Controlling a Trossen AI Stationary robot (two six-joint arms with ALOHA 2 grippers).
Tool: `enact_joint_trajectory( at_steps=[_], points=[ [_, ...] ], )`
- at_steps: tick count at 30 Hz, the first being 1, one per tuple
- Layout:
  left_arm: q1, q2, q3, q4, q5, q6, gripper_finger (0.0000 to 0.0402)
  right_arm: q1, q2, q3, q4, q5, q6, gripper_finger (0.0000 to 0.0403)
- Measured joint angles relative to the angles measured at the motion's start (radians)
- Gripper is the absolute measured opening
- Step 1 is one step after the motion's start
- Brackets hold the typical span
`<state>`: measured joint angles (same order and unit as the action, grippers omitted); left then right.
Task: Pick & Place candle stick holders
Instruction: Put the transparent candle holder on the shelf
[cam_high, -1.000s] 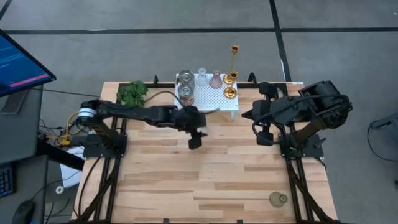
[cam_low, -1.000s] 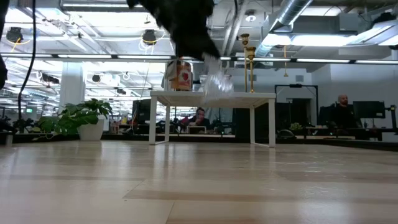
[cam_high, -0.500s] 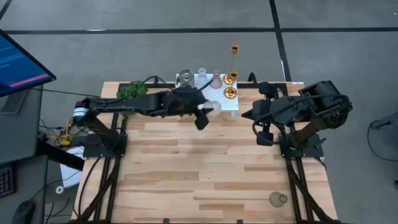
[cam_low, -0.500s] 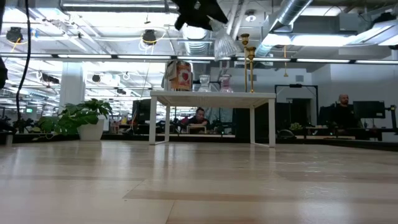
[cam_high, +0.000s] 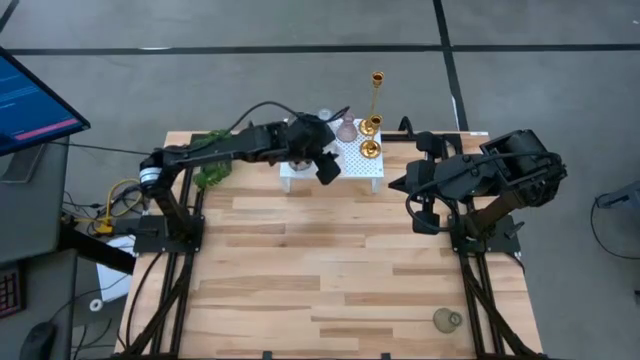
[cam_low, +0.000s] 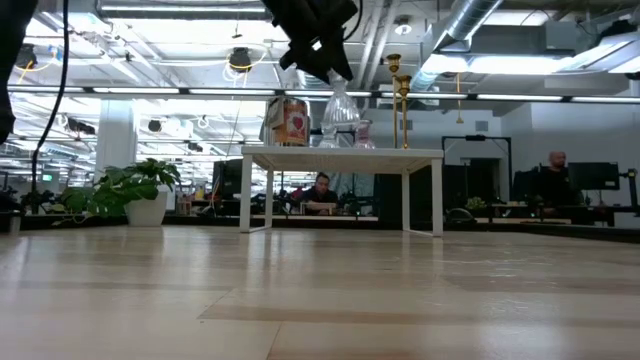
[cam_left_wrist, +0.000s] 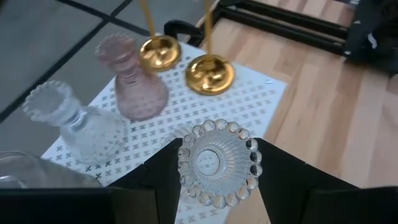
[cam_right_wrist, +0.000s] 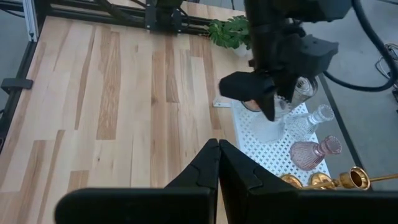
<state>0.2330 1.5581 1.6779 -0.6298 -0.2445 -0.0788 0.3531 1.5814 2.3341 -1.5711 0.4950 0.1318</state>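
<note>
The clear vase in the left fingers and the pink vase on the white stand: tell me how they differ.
The clear vase is colourless; the pink vase is rose-tinted. The clear vase is held between the left gripper's fingers above the white stand; the pink vase stands free on it, near the gold holders' bases. The clear vase shows its scalloped rim end-on in the wrist view; the pink vase shows its side. Both are small, bumpy-textured glass.

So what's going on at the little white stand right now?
The left gripper holds a clear glass vase just above the white perforated stand. Two brass candle stick holders, a pink vase and another clear vase already sit there. The right gripper waits shut off to the side.
</note>
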Motion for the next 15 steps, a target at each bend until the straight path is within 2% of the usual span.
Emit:
enact_joint_trajectory(
  at_steps=[5, 15],
  points=[
    [0.047, 0.000, 0.000, -0.023, 0.057, -0.012, 0.0173, 0.000, 0.000, 0.000, 0.000, 0.000, 0.000, 0.0000],
    [0.064, 0.051, -0.001, -0.019, 0.089, 0.026, 0.0174, 0.000, 0.000, 0.000, 0.000, -0.001, 0.000, 0.0000]
  ],
)
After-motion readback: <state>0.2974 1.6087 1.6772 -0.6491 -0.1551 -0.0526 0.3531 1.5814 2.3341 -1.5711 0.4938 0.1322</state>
